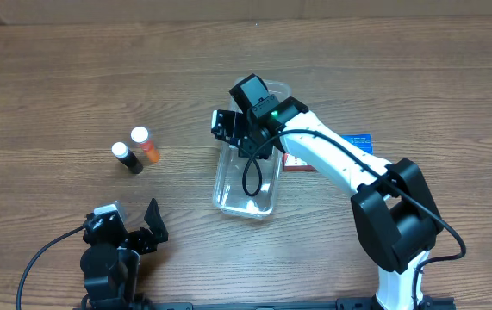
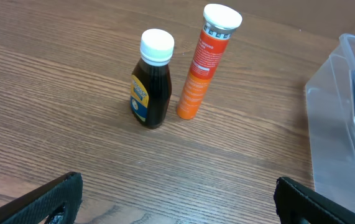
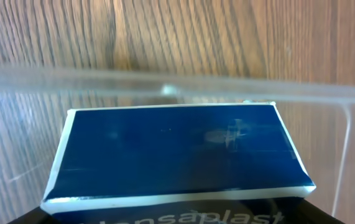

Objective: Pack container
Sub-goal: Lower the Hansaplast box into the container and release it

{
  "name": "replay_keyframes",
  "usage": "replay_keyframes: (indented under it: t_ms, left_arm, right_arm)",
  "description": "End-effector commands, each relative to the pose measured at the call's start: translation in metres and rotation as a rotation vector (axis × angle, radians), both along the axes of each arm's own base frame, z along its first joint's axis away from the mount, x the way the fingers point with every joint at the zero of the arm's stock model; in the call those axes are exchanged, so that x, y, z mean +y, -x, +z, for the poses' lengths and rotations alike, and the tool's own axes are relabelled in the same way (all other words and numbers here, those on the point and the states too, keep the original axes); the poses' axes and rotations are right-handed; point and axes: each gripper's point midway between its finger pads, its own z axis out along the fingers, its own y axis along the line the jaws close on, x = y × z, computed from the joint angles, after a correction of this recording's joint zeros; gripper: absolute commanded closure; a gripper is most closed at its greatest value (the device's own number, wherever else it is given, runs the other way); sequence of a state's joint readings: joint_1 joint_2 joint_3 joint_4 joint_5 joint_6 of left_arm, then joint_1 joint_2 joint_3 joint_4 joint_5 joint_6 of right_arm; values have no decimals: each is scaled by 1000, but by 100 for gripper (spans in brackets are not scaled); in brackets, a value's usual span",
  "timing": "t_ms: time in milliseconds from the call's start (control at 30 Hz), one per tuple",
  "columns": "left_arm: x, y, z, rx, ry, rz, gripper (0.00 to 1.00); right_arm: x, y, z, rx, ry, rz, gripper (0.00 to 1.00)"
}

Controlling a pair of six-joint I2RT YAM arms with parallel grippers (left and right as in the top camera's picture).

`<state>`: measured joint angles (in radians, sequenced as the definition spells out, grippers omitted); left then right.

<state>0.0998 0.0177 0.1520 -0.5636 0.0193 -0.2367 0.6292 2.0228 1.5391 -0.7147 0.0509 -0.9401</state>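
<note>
The container (image 1: 247, 203) is a long clear plastic bin in the middle of the table. Its rim (image 3: 165, 82) crosses the right wrist view, and its side wall (image 2: 336, 130) shows in the left wrist view. My right gripper (image 1: 231, 131) is over the bin's far half, shut on a dark blue plaster box (image 3: 177, 149), which hangs inside the rim just above the bin floor. My left gripper (image 1: 130, 227) is open and empty near the front left edge, its fingertips (image 2: 177, 199) wide apart over bare wood.
A dark brown bottle with a white cap (image 1: 127, 158) (image 2: 151, 87) and an orange tube with a white cap (image 1: 146, 145) (image 2: 205, 59) stand upright side by side, left of the bin. A red box and a blue box (image 1: 359, 140) lie right of the bin, partly under my right arm.
</note>
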Motion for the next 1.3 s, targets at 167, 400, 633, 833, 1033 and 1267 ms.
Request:
replay_keyframes:
  t_ms: [167, 400, 633, 833, 1033, 1267]
  left_arm:
    - [0, 0, 0, -7, 12, 5, 0]
    - [0, 0, 0, -6, 12, 5, 0]
    - [0, 0, 0, -7, 12, 5, 0]
    - [0, 0, 0, -7, 12, 5, 0]
    - [0, 0, 0, -7, 12, 5, 0]
    - [0, 0, 0, -7, 12, 5, 0]
  right_arm:
    - [1, -23, 24, -139, 31, -21, 16]
    - [8, -26, 52, -242, 26, -96, 13]
    - [16, -16, 62, -160, -176, -400, 47]
    - [35, 30, 40, 215, -367, -668, 96]
    - [34, 30, 20, 269, -398, -824, 96]
    - [18, 28, -18, 275, -312, -938, 96]
